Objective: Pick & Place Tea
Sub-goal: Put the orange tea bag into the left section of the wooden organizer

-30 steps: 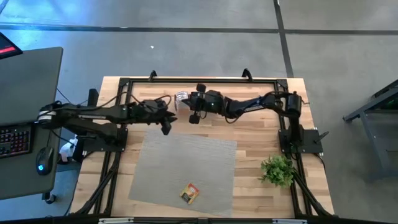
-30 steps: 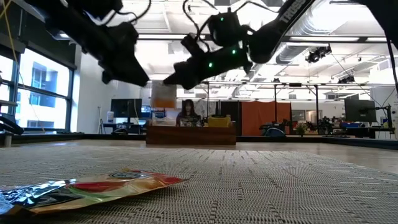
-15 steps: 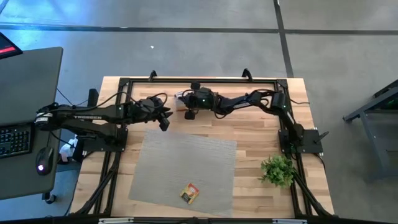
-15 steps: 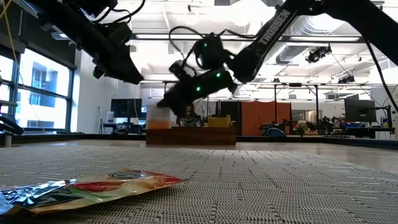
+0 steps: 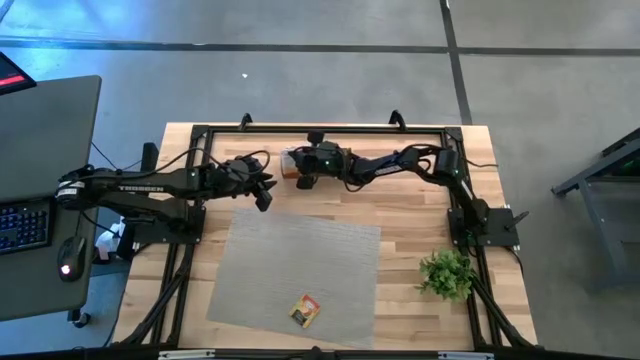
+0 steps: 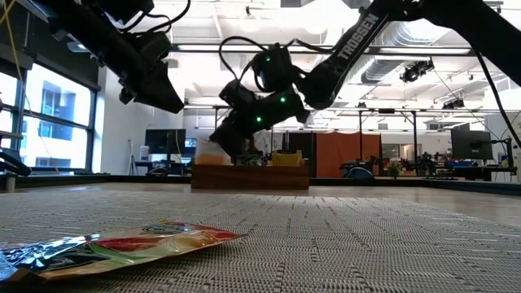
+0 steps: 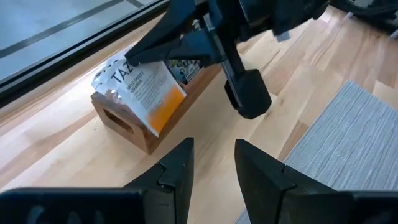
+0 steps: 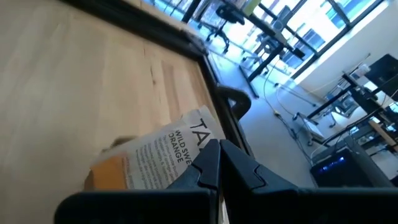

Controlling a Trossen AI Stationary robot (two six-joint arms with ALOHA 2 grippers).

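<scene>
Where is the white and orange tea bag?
The white and orange tea bag is pinched in the right pincer, over the wooden box at the table's far edge.

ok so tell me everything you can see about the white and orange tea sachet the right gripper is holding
The flat square paper tea sachet, white with dark print and an orange lower band, is pinched at one upper corner by the shut right gripper. It hangs tilted, its lower part reaching into the small open wooden box at the table's far edge, where other sachets sit. Printed words include "WILD SWEET ORANGE". Whether it touches the box cannot be told.
</scene>
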